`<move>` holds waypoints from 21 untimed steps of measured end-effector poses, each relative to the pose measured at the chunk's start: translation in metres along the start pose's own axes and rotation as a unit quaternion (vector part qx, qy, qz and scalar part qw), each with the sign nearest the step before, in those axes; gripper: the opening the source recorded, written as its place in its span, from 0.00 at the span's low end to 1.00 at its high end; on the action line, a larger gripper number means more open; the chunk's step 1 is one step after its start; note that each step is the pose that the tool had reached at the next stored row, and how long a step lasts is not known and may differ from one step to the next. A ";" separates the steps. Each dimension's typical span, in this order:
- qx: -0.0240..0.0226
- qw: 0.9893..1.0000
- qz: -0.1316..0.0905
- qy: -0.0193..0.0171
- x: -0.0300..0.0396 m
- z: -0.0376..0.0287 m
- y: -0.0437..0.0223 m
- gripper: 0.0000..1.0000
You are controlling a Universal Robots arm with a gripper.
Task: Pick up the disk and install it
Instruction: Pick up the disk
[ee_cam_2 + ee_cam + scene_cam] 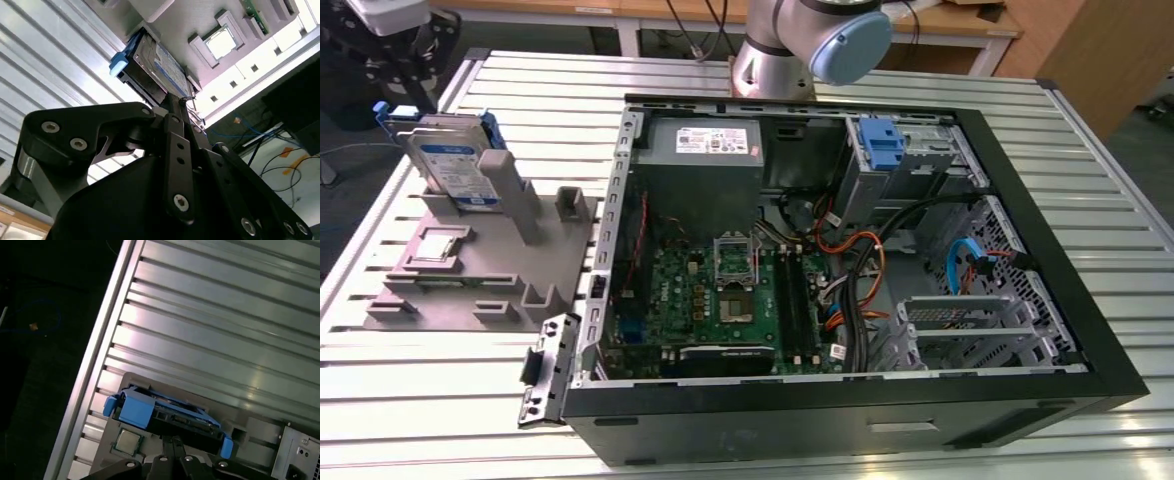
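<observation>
Poised just above the disk [447,150], upright on edge in a grey holder [480,270] on the table [400,400]. Gripper closed and empty. Probably heavy, stiff, shock-sensitive; best pinched across flat faces near top edge.

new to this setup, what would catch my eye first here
The open computer case dominates the middle of the exterior view, motherboard and cables exposed. At the exterior view's left, the disk stands upright in a grey fixture; in the second wrist view the gripper is close to its edge.
</observation>
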State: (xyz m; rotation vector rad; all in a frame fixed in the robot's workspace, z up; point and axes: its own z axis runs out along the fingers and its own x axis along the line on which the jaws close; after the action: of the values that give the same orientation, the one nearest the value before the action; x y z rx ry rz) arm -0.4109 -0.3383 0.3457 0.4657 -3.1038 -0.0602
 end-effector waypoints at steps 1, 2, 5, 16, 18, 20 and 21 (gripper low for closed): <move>0.000 1.000 -0.010 0.000 0.0000 0.0001 0.0000 0.10; 0.000 1.000 -0.019 0.001 0.0000 0.0001 0.0000 0.10; 0.000 0.999 -0.046 0.002 0.0000 0.0003 0.0000 0.10; 0.000 0.990 -0.141 0.005 0.0000 0.0013 -0.0001 0.10; -0.001 0.987 -0.159 0.006 0.0000 0.0015 -0.0001 0.10; -0.001 0.984 -0.177 0.007 0.0000 0.0017 -0.0001 0.10; -0.001 0.983 -0.185 0.007 0.0000 0.0018 -0.0001 0.10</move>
State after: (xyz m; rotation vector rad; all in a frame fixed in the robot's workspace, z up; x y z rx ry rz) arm -0.4109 -0.3383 0.3438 1.0304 -2.9571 -0.0583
